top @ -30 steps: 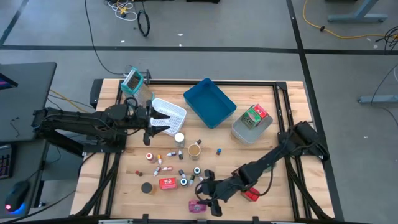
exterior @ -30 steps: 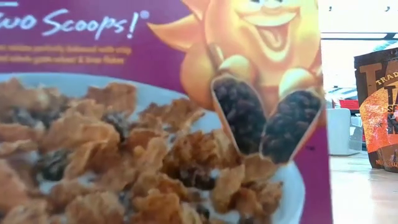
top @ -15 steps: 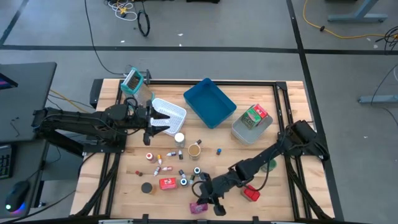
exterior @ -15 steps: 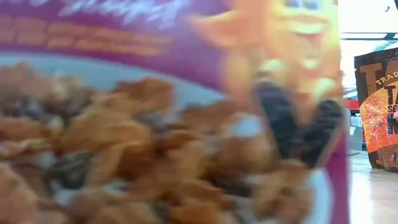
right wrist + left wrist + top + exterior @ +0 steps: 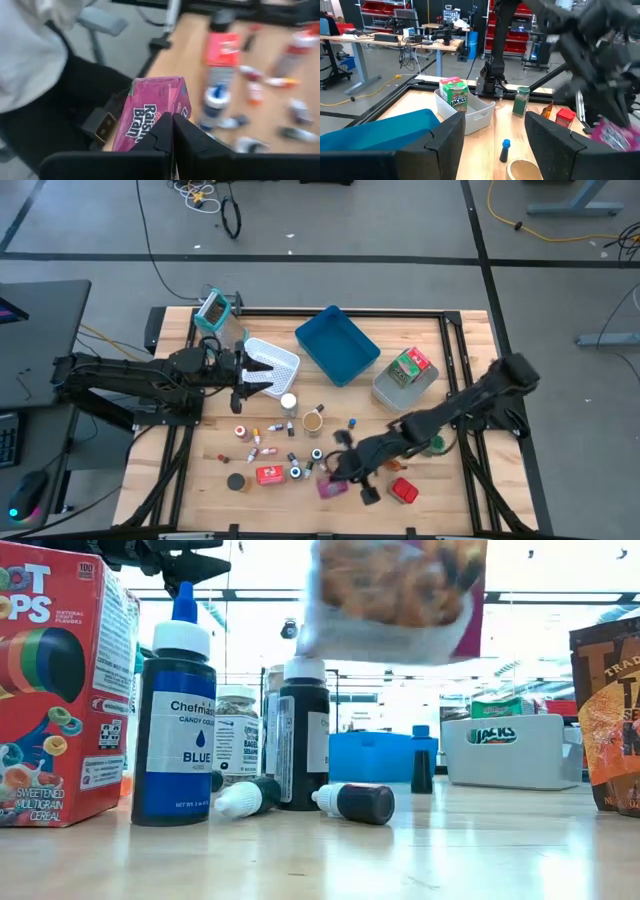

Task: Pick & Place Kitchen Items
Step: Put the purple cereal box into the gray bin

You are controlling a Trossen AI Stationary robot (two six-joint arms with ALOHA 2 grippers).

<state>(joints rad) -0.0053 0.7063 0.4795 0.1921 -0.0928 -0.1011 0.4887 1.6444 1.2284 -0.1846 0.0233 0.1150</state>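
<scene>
My right gripper (image 5: pixel 352 470) is shut on a pink Raisin Bran box (image 5: pixel 332 486), which is raised near the table's front edge and shows high up in the low view (image 5: pixel 395 595). My left gripper (image 5: pixel 262 377) stands open at the near side of the white mesh basket (image 5: pixel 272 360), holding nothing. Small bottles (image 5: pixel 258 442), a red packet (image 5: pixel 268 474), a jar (image 5: pixel 313 421) and a red tin (image 5: pixel 404 491) lie or stand on the wooden table. My right gripper pinches a thin edge of the pink box (image 5: pixel 167 120) between its two shut fingers (image 5: pixel 187 142), at the end of the box nearest the wrist. The box reaches out beyond the fingertips. It is lifted clear of the table and tilted, above the bottles.
A blue tray (image 5: pixel 338 345) sits at the far middle. Right of it a grey bin (image 5: pixel 390 392) holds a green box (image 5: pixel 412 366). A green-lidded jar (image 5: pixel 432 445) stands by the right arm. A metal box grater with teal trim (image 5: pixel 213 310) is at the far left corner.
My right gripper has risen from the table's near edge with the pink box and drawn back toward the right and far side. The box, which stood on the table filling the low view, now hangs lifted clear above the bottles.
</scene>
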